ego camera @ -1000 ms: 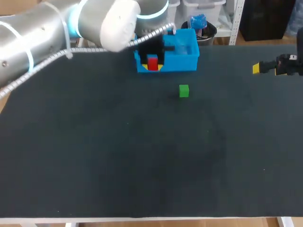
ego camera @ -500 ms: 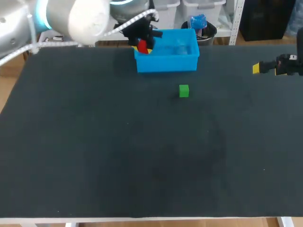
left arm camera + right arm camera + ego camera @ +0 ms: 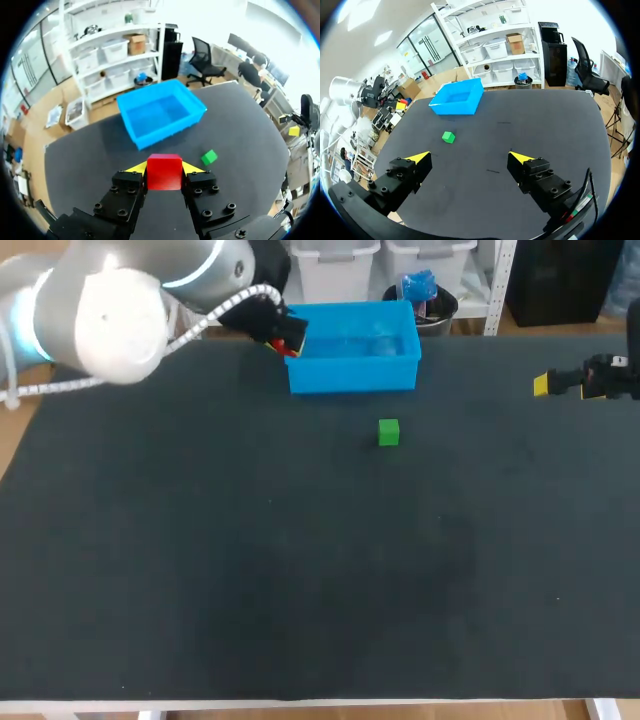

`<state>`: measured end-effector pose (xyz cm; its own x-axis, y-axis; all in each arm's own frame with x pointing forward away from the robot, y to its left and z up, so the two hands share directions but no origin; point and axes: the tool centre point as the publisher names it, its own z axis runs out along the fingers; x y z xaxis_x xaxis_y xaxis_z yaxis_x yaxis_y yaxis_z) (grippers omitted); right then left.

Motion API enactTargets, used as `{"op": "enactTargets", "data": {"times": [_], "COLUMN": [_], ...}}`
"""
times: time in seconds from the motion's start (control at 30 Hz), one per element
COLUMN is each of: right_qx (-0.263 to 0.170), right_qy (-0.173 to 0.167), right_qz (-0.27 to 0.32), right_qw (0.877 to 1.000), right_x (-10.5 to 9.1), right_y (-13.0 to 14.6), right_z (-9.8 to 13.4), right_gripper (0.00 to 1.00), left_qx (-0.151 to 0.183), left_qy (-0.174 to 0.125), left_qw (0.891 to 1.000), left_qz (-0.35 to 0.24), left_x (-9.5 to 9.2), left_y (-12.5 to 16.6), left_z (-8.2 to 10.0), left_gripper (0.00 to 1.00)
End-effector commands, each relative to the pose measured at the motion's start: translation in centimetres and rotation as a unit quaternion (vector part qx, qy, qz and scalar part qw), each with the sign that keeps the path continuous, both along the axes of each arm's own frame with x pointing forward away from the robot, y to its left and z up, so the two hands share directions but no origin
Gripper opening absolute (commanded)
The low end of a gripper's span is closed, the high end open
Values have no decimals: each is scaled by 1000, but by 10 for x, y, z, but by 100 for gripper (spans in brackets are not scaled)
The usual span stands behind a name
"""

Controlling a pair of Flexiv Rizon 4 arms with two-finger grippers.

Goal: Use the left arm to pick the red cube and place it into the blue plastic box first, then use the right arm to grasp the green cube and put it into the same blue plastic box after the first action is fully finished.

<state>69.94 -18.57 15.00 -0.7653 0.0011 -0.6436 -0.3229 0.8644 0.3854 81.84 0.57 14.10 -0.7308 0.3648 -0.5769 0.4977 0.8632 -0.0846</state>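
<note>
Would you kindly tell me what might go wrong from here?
The left gripper holds the red cube at the left rim of the blue box, not clearly over its inside; released now, it may hit the rim or land on the table. The right gripper, open, should not start for the green cube before that, or the order breaks.

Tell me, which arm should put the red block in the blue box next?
Left. The left gripper holds the red cube close to the blue box; the right gripper is open, empty and far off.
</note>
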Motion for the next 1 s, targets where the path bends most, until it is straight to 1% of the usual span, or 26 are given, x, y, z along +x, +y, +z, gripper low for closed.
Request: {"op": "enactTargets", "data": {"times": [0.03,0.57,0.6,0.63,0.67,0.8,0.83,0.87,1.0], "right_qx": [-1,-1,-1,-1,-1,-1,-1,-1,-1], "right_qy": [0,0,0,0,0,0,0,0,0], "right_qz": [0,0,0,0,0,0,0,0,0], "right_qw": [1000,1000,1000,1000,1000,1000,1000,1000,1000], "right_x": [0,0,0,0,0,0,0,0,0], "right_y": [0,0,0,0,0,0,0,0,0], "right_z": [0,0,0,0,0,0,0,0,0], "right_gripper": [100,100,100,100,100,100,100,100,100], "left_qx": [-17,-17,-13,-27,-33,-47,-55,-59,-60], "left_qy": [-5,-5,-11,-18,-27,-45,-47,-47,-53], "left_qw": [1000,1000,1000,999,999,996,996,995,994], "left_qz": [-9,-9,-12,-25,-34,-54,-60,-62,-74], "left_x": [-2,-2,4,10,15,38,45,48,64], "left_y": [3,3,2,1,-1,-11,-14,-16,-26], "left_z": [-1,-1,-3,-4,-5,-14,-16,-17,-22], "left_gripper": [0,0,0,0,0,0,0,0,0]}}
